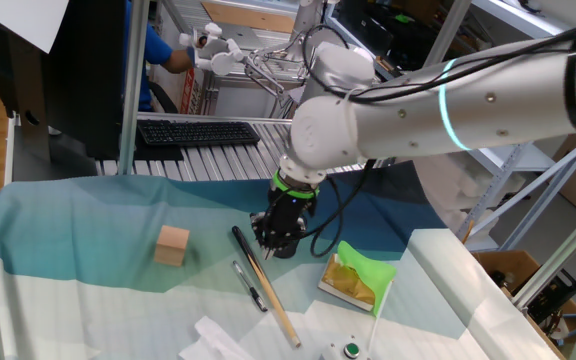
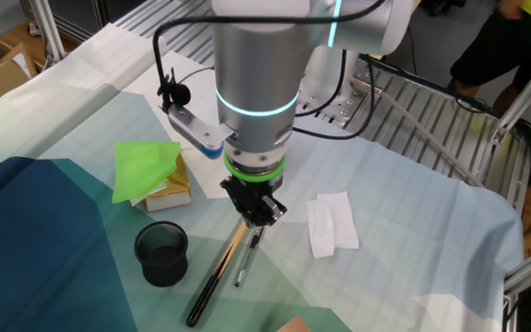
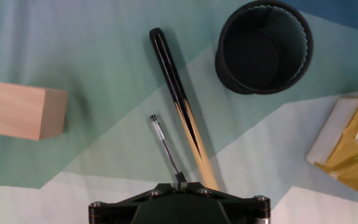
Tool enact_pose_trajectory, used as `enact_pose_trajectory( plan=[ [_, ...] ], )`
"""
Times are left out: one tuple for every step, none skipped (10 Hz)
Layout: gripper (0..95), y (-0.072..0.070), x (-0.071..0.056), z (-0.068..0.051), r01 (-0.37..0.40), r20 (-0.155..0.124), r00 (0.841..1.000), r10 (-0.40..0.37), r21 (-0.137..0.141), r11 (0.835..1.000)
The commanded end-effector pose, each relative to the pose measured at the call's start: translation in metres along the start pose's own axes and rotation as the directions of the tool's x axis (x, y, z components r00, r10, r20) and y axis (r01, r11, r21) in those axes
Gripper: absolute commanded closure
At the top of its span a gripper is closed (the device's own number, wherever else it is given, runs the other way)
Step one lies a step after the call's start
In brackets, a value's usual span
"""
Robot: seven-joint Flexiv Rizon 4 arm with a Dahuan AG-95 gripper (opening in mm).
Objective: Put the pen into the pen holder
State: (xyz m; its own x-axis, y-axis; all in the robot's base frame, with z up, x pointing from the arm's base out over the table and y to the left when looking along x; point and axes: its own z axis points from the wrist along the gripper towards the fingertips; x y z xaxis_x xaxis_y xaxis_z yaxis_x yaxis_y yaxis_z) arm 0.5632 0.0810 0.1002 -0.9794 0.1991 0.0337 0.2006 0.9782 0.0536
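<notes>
The slim black pen (image 3: 165, 147) with a silvery tip lies flat on the cloth, close beside the long wooden stick (image 3: 183, 112). It also shows in one fixed view (image 1: 250, 284) and in the other fixed view (image 2: 248, 255). The black pen holder (image 3: 262, 46) stands upright and empty, beyond the stick's black end; it also shows in the other fixed view (image 2: 161, 252). My gripper (image 2: 258, 215) hangs a little above the cloth over the pen's near end. Its fingers are together and hold nothing. In one fixed view the gripper (image 1: 273, 242) hides the holder.
A tan wooden cube (image 3: 27, 111) sits left of the pen. A yellow pad under a green sheet (image 2: 148, 166) lies by the holder. A folded white tissue (image 2: 331, 221) lies on the near side. A keyboard (image 1: 198, 132) is behind the table.
</notes>
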Motion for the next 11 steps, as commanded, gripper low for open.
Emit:
enact_pose_trajectory(
  plan=[
    [95.0, 0.000, 0.000, -0.001, 0.023, -0.013, 1.000, -0.023, 0.005, 1.000],
    [95.0, 0.000, 0.000, -0.001, 0.031, -0.011, 0.999, -0.031, 0.016, 0.999],
    [95.0, 0.000, 0.000, -0.001, 0.029, -0.011, 1.000, -0.028, 0.017, 0.999],
    [95.0, 0.000, 0.001, 0.000, 0.021, -0.010, 1.000, -0.020, 0.022, 1.000],
    [95.0, 0.000, 0.004, 0.002, 0.015, -0.004, 1.000, -0.014, 0.042, 0.999],
    [95.0, -0.001, 0.008, 0.005, 0.012, 0.005, 1.000, -0.012, 0.061, 0.998],
    [95.0, -0.002, 0.015, 0.010, -0.010, 0.010, 1.000, 0.009, 0.062, 0.998],
    [95.0, -0.003, 0.020, 0.014, -0.021, 0.007, 1.000, 0.021, 0.057, 0.998],
    [95.0, -0.004, 0.026, 0.016, -0.034, -0.004, 0.999, 0.034, 0.048, 0.998],
    [95.0, -0.004, 0.029, 0.017, -0.047, -0.014, 0.999, 0.048, 0.039, 0.998],
    [95.0, -0.004, 0.029, 0.017, -0.044, -0.018, 0.999, 0.045, 0.041, 0.998]
  ],
)
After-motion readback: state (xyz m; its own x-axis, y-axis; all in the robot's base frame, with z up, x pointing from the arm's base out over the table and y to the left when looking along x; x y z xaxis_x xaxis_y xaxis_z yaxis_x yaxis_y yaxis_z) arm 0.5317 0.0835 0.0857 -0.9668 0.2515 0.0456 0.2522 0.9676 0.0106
